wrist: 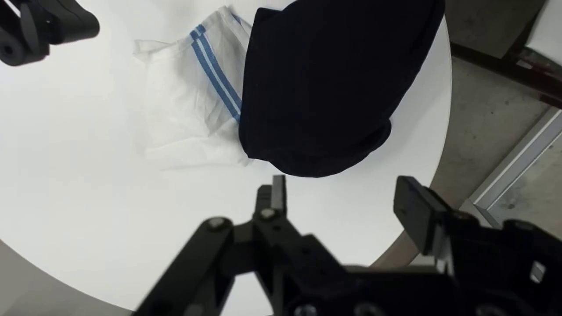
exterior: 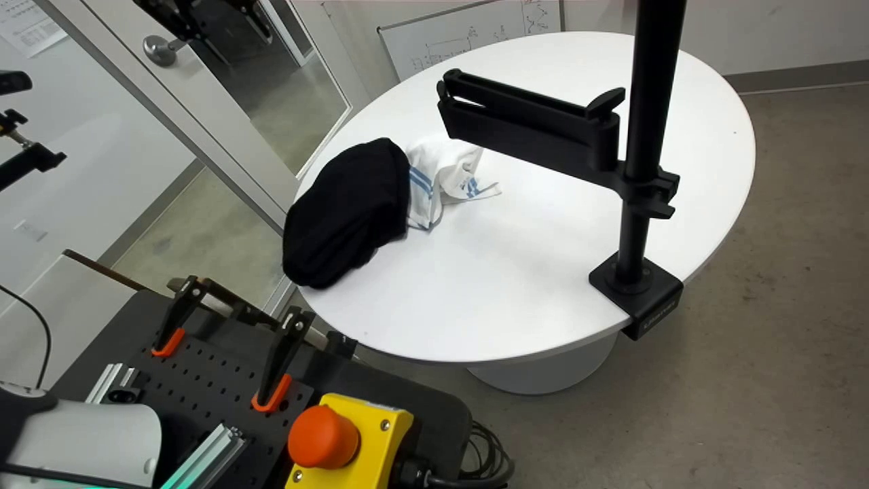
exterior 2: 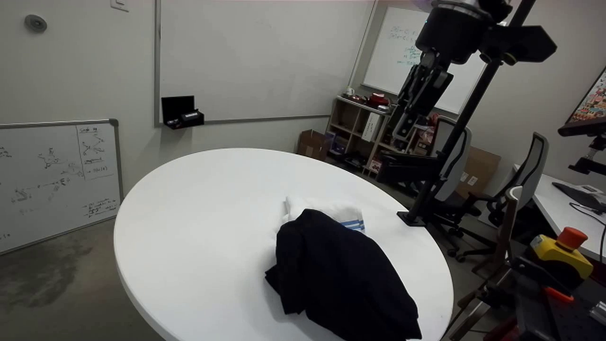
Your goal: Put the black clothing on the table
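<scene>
The black clothing (exterior: 346, 214) lies bunched on the round white table (exterior: 489, 292), close to the table's edge. It also shows in an exterior view (exterior 2: 345, 279) and at the top of the wrist view (wrist: 333, 83), cut off by the frame. A white cloth with blue stripes (exterior: 445, 180) lies against it, partly covered in the wrist view (wrist: 189, 101). My gripper (wrist: 340, 184) is open, with nothing between its fingers. It hangs above the table in an exterior view (exterior 2: 402, 128), apart from the clothing.
A black pole (exterior: 641, 136) with a folded side arm (exterior: 529, 125) is clamped to the table's edge. A yellow box with a red stop button (exterior: 353, 441) sits on the dark robot stand beside the table. A glass door (exterior: 258, 88) stands behind.
</scene>
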{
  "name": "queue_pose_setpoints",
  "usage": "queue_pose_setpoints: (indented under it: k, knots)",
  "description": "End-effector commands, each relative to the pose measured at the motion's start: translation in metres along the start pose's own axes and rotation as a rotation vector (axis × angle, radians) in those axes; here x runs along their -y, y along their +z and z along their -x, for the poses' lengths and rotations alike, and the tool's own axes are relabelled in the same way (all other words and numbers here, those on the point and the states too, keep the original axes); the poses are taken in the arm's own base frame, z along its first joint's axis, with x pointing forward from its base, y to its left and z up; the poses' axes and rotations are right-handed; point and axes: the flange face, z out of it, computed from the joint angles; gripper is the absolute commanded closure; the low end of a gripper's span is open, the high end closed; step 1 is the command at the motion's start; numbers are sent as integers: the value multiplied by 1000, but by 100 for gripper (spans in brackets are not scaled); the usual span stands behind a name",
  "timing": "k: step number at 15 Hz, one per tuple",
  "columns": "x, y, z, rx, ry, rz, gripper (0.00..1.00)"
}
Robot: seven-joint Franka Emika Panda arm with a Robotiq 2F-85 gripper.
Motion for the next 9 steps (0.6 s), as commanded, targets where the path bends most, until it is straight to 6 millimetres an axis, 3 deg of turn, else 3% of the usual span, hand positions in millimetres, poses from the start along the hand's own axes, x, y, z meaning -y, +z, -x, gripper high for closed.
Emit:
queue_pose_setpoints:
  k: [1,7,8,9]
  knots:
    - [-8,-1,1,24,29,3,4]
    - [-18,-27,14,83,58,-49,0]
    - [-14,-11,10,72,47,-29,0]
    - [-16,-16,11,81,52,-32,0]
